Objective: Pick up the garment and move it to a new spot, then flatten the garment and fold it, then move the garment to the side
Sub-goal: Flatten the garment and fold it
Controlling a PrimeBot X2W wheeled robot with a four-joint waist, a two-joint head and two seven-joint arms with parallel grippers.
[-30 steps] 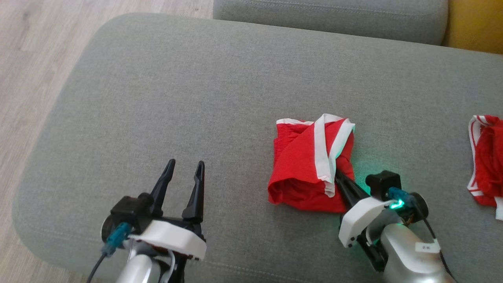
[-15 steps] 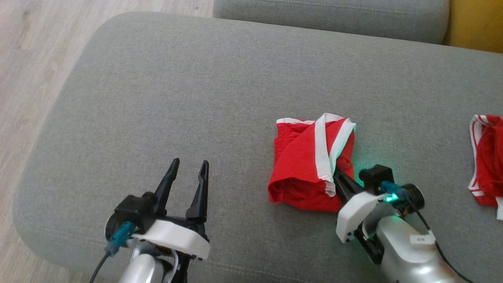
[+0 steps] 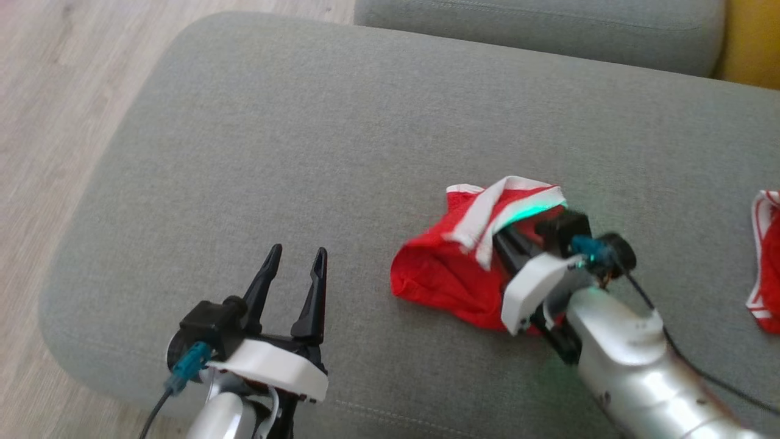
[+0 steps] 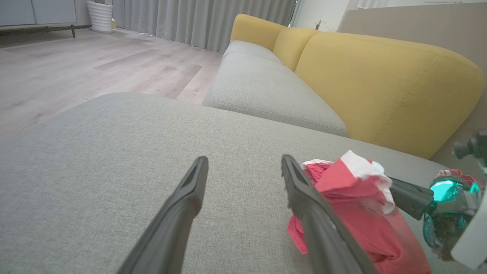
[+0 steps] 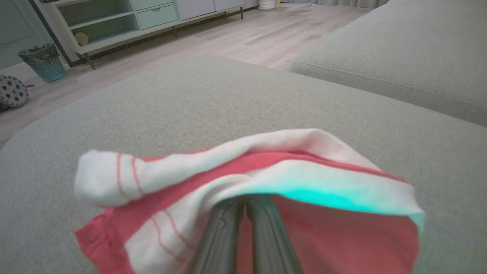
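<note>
The garment [image 3: 439, 283] is red with white bands, folded small, on the grey cushion [image 3: 304, 152] right of centre. My right gripper [image 3: 504, 242] reaches into it from the right, shut on the garment. Its fingertips are hidden under the raised white band. In the right wrist view the two fingers [image 5: 228, 228] lie pressed together beneath the garment [image 5: 243, 167], which arches over them. My left gripper [image 3: 297, 256] hovers open over bare cushion at the lower left, apart from the cloth. In the left wrist view, that left gripper [image 4: 243, 163] has the garment [image 4: 354, 213] just right of its fingers.
A second red and white cloth [image 3: 766, 262] lies at the cushion's right edge. A grey sofa seat [image 3: 536, 30] with a yellow back [image 4: 380, 76] runs behind the cushion. Wooden floor [image 3: 61, 91] lies to the left, with a cabinet [image 5: 114, 23] and a basket [image 5: 43, 62] beyond.
My right gripper has pushed forward and left, dragging the garment left and lifting its white band. The camera has also shifted slightly. The left gripper has stayed open and nearly still.
</note>
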